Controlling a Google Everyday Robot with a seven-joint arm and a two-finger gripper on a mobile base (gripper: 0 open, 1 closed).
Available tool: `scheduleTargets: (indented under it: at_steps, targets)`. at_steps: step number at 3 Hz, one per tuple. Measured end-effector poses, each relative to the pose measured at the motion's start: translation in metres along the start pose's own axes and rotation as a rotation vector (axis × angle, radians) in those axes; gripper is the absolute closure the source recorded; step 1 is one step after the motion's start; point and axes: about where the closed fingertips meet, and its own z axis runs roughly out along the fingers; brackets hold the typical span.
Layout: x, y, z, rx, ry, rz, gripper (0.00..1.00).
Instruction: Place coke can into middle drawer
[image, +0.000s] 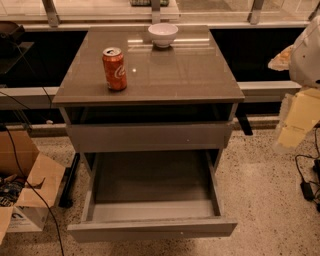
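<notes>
Brown cardboard box (30, 182) sits open on the speckled floor (265, 200) at far left, with a black cable (19, 162) trailing across it. Moving right, there's the coke can (114, 69): red-orange, white script logo, silver top with its pull tab. It stands upright on the glossy grey cabinet top (190, 75), near the front left corner. Further back, around centre, a white bowl (163, 34) sits by the rear edge, well apart from the can. Below the top, a flat grey drawer front (150, 136) is pushed in. Under it the middle drawer (150, 229) is pulled right out, a shallow grey tray with low walls. At far right, the gripper (299, 117) hangs beside the cabinet, pale and seemingly yellowish. It is open.
</notes>
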Motion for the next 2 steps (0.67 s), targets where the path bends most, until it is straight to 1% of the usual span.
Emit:
scheduleTargets:
  at_steps: [1,2]
  targets:
    - [-0.010,-0.003,0.002,0.006,-0.017,-0.015,0.00]
    - [-0.033,-0.009,0.007,0.012,-0.059,-0.054,0.00]
